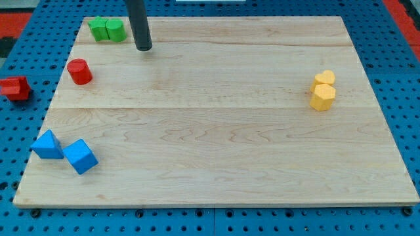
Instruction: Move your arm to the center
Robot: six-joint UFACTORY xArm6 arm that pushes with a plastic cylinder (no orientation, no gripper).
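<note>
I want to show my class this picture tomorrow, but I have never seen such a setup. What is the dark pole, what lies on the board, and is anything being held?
The dark pole is a robot arm's rod. It holds nothing; my tip only slides and pushes. One camera looks down at a wooden board. My tip stands near the view's top left, just right of two green blocks. Below them lies a red cylinder; another red block sits off the board. Two blue blocks lie at lower left, two yellow blocks at right.
</note>
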